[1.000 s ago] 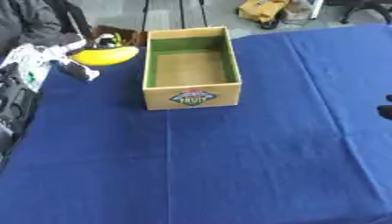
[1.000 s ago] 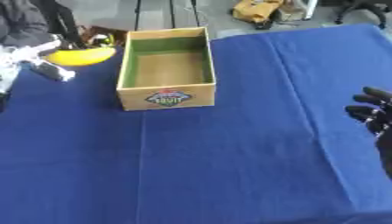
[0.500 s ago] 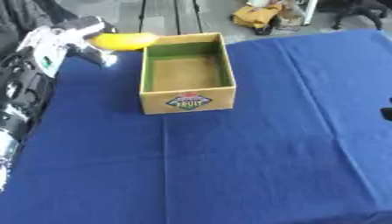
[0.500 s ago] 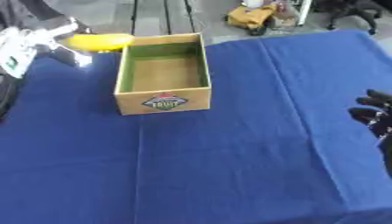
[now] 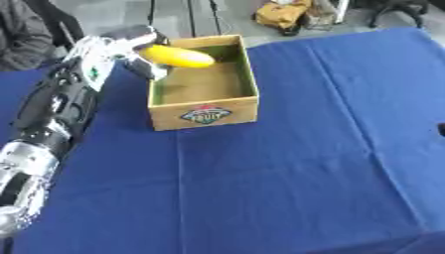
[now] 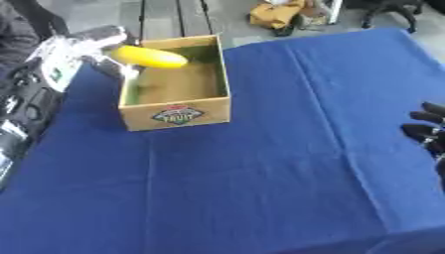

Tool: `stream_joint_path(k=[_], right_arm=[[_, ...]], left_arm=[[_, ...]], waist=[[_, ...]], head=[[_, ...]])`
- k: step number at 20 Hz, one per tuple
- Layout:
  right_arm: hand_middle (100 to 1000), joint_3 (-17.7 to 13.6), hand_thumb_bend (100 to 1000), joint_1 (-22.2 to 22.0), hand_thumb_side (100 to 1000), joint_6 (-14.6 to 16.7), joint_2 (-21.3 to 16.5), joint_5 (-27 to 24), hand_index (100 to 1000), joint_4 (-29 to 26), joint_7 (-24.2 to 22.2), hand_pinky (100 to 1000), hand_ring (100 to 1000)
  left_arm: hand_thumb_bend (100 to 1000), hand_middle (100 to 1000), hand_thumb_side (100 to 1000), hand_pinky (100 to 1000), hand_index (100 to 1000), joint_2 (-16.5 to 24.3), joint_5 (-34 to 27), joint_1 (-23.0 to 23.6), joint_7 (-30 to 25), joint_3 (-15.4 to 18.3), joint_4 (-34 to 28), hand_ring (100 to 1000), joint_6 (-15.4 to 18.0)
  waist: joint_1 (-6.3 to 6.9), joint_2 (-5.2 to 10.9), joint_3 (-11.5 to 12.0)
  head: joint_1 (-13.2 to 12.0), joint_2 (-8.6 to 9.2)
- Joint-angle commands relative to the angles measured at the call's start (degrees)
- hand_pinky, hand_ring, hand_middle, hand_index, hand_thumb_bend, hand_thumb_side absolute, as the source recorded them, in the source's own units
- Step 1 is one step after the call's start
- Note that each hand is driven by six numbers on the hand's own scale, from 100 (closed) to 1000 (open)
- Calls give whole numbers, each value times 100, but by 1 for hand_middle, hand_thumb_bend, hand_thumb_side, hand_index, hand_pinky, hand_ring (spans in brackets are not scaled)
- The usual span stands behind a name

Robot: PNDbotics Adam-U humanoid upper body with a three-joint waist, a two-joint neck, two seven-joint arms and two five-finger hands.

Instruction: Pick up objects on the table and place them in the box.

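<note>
A yellow, banana-like object point(image 5: 177, 56) hangs over the far left part of the cardboard box point(image 5: 205, 115), held in my left hand point(image 5: 121, 44), whose fingers are curled round its left end. The box is open at the top, green inside, with a fruit label on its front wall. My left arm reaches up along the left side of the table. At the right edge, my right hand point(image 6: 427, 133) shows only dark fingertips above the blue cloth, away from the box.
A blue cloth point(image 5: 287, 168) covers the table. A person in dark clothing sits at the far left corner point(image 5: 22, 34). Beyond the table's far edge are a yellow bag point(image 5: 282, 12) and stand legs on the floor.
My left hand has carried the yellow object rightward, from beside the box's left wall to above its inside. The camera has shifted as well. The right hand has stayed at the right edge.
</note>
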State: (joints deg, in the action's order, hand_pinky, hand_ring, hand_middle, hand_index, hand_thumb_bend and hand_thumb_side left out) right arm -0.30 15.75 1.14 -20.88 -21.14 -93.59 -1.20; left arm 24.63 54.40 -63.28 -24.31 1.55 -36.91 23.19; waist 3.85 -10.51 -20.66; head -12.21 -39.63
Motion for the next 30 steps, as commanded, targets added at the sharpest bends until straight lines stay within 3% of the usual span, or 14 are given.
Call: stream_joint_path(k=[1,6,12,16,18,20,21,22,23,26,29,30], right_arm=[[679,-8,100,106,1000,9,-68,-29,788,-83,-28,816,676],[679,-11,100,114,1000,6,-64,-24,788,-85,-30,816,676],[679,-15,100,114,1000,4,-57,-20,788,-88,-31,816,676],[679,-18,100,111,1000,3,-52,-18,788,-87,-33,815,675],[679,-25,100,101,1000,5,-51,-19,788,-84,-27,815,675],[679,-26,100,95,1000,6,-49,-22,788,-83,-26,815,675],[679,-28,100,92,1000,7,-49,-23,788,-82,-26,815,675],[679,-30,100,89,1000,8,-51,-23,788,-80,-25,815,675],[679,-34,100,83,1000,8,-54,-23,788,-77,-22,815,675],[679,-44,100,63,999,12,-58,-25,787,-71,-13,814,675],[679,-64,100,37,999,18,-59,-24,787,-68,1,814,675],[679,-75,100,25,999,21,-63,-22,787,-66,9,814,675]], left_arm=[[236,470,169,762,675,-18,109,-154,41,-43,-113,621,43],[260,483,182,761,689,-121,250,-51,-1,-60,-37,627,56],[419,588,295,789,769,-176,440,117,-434,-72,235,715,46],[618,720,416,822,827,-177,464,169,-885,-75,301,790,132],[846,773,562,831,846,-157,394,173,-930,-28,236,819,160],[1000,796,648,840,856,-128,251,184,-698,35,99,835,180],[1000,811,751,853,863,-107,176,190,-535,48,33,848,197],[1000,814,738,860,864,-79,108,195,-362,51,-31,850,222],[1000,825,812,897,867,-42,52,194,-172,46,-109,860,254],[1000,826,911,895,850,92,-74,202,612,58,-505,861,344],[998,799,872,870,800,213,-517,279,1565,117,-955,840,309],[901,778,866,848,775,283,-799,331,1874,130,-1150,822,261]], waist=[[-23,60,-37],[-4,19,-86],[3,7,-66],[-11,22,-39],[-23,34,-25],[-35,44,-4],[-41,51,9],[-46,60,24],[-52,72,43],[-65,104,118],[-71,125,199],[-72,132,237]], head=[[-45,79],[-48,90],[-32,92],[-13,94],[-5,93],[1,97],[7,95],[11,92],[18,87],[45,67],[89,45],[112,36]])
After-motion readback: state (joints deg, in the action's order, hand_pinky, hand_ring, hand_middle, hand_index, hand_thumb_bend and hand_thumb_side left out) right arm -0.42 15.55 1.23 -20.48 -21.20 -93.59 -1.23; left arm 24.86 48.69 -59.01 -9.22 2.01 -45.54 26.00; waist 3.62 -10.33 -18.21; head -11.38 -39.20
